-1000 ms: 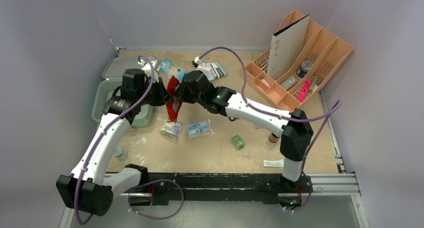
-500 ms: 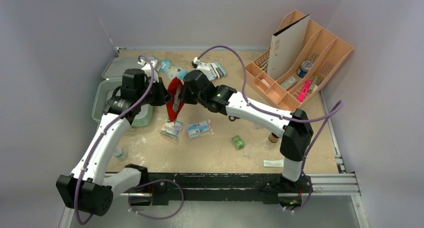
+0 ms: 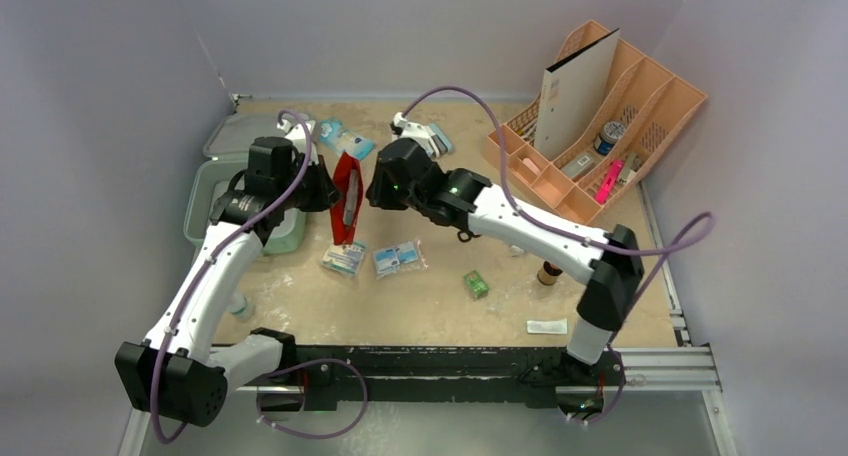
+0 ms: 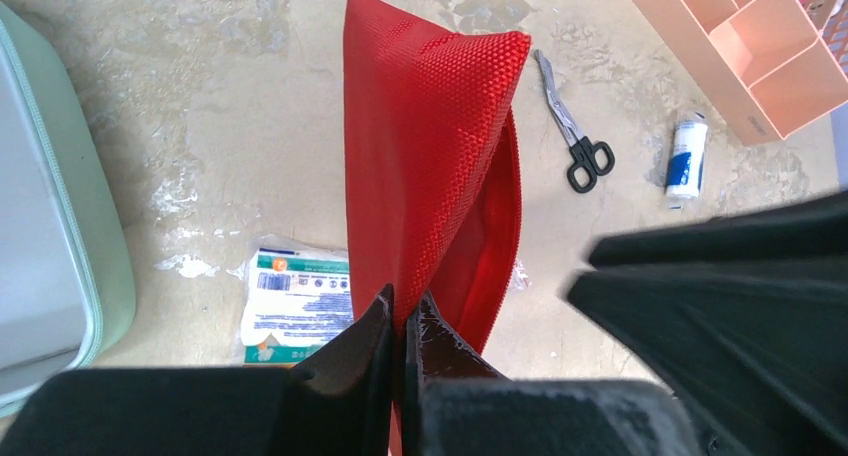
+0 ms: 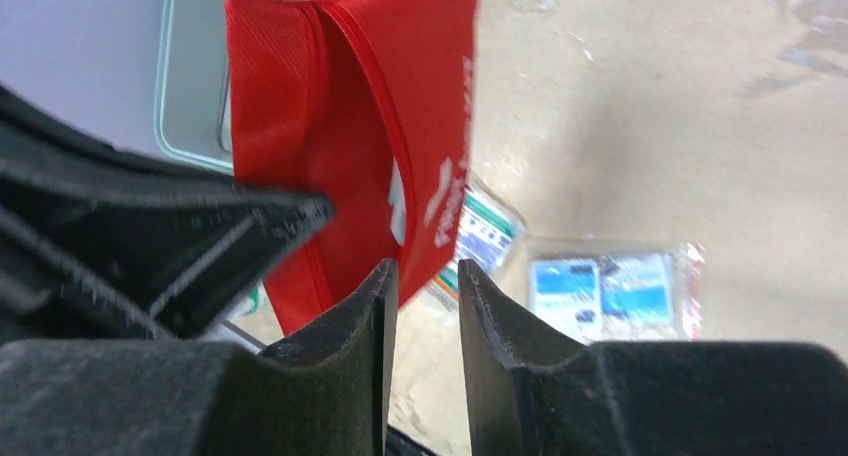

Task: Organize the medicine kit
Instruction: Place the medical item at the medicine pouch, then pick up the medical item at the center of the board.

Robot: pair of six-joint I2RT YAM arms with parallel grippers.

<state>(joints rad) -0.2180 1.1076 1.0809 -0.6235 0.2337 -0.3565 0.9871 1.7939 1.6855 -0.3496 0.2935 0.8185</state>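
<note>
The medicine kit (image 3: 197,201) lies open at the left edge of the counter (image 3: 420,316), cavity up and lid toward the far wall; we judge its long axis runs left to right. We rate the task barely started, since packets (image 3: 398,258) lie loose. The left jaws clamp the red pouch (image 4: 430,146); the right jaws stand parted beside it, empty.

Lit softly and evenly from above, faint shadows only on the tabletop (image 3: 420,306). Sharp overhead. Crisp on the red pouch (image 4: 430,126) weave at left wrist; smeared across right pincer (image 5: 425,271) and packets (image 5: 610,286) at the other.
</note>
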